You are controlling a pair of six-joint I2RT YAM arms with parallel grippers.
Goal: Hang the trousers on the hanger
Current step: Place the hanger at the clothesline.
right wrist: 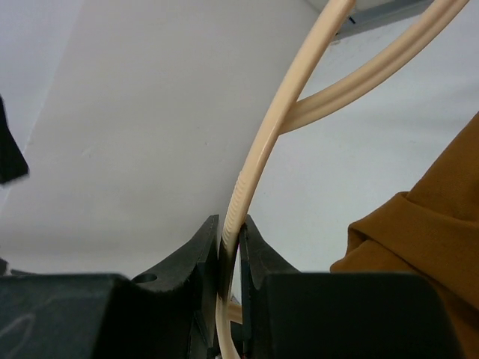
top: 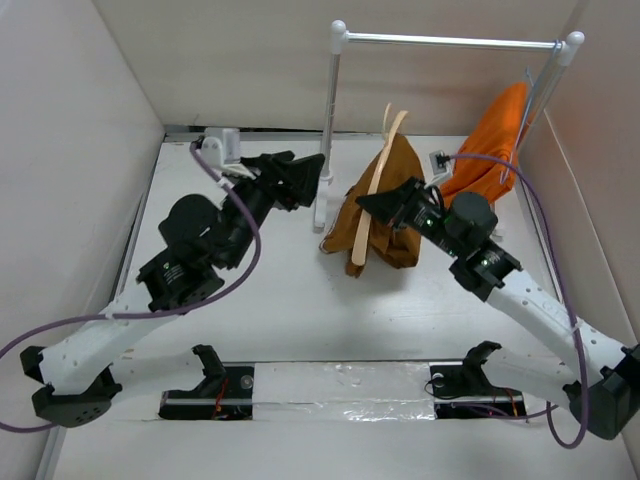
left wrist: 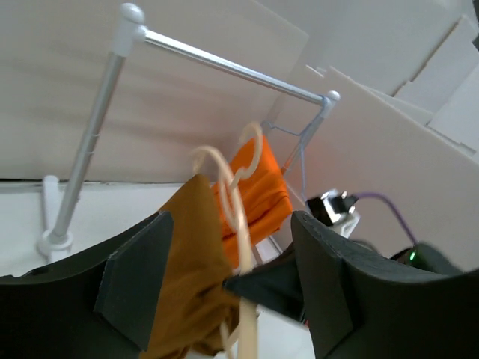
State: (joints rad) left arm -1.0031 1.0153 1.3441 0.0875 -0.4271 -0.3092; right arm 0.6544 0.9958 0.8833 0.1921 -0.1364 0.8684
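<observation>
Right claw on curved beige hanger

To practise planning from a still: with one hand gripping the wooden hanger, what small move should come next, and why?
Probably draw the open left hand back, clear of the cloth: the trousers seem to drape over the hanger, which the right hand alone pinches.

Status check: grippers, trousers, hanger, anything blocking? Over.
Left gripper open, holding nothing. Right gripper shut on hanger. Trousers draped on hanger. Rack post close beside left gripper.
</observation>
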